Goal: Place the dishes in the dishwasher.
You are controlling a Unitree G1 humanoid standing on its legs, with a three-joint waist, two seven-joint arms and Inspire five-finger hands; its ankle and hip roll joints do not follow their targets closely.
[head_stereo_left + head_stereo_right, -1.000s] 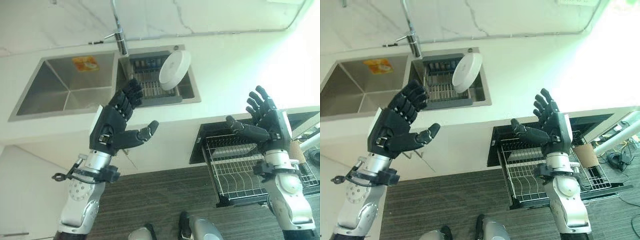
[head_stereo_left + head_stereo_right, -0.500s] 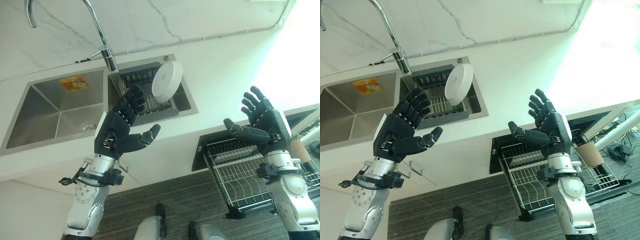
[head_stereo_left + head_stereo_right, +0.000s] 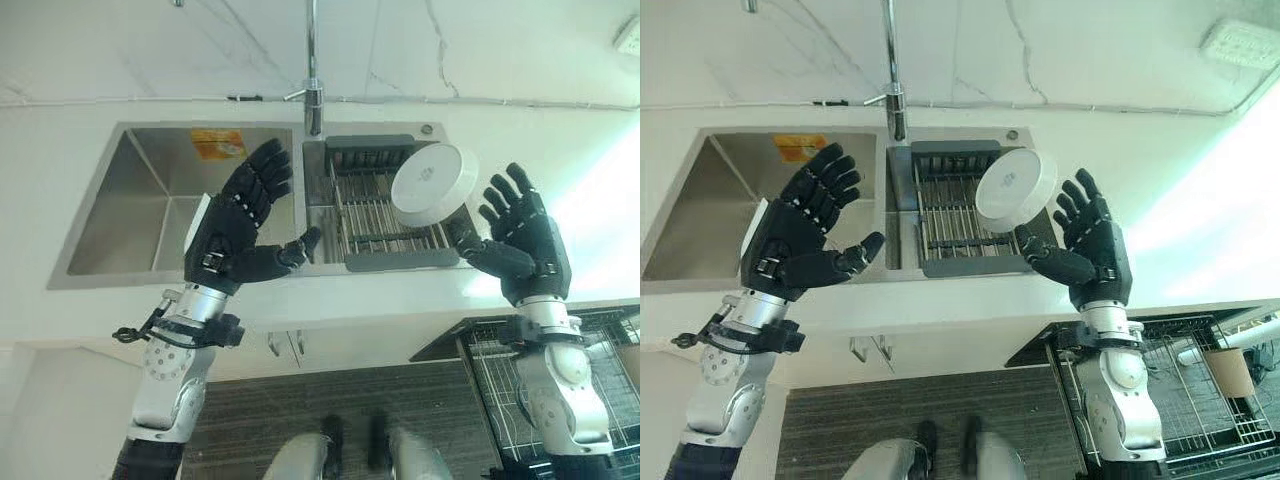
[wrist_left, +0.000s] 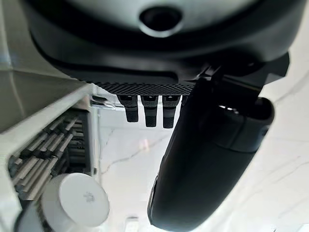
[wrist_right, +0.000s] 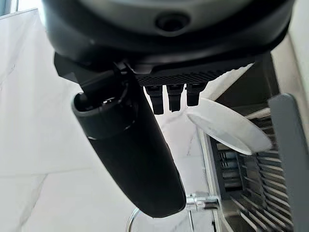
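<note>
The view has swung square onto the sink; the right hand, fingers spread, now sits just beside the white plate at centre right, ready to grasp. The left hand stays spread too.

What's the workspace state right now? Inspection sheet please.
Surface: pale countertop with a double steel sink set in it.
Job's things: one white dish standing tilted in the dark drying rack; dishwasher rack pulled out, seemingly empty.
Clutter: orange sticker on the sink wall.
Hands: left hand open, raised before the sink; right hand open beside the dish, holding nothing.
Cables: a black one at the left wrist.
Surroundings: faucet, marbled wall, dark wood floor, a paper cup by the dishwasher.
</note>
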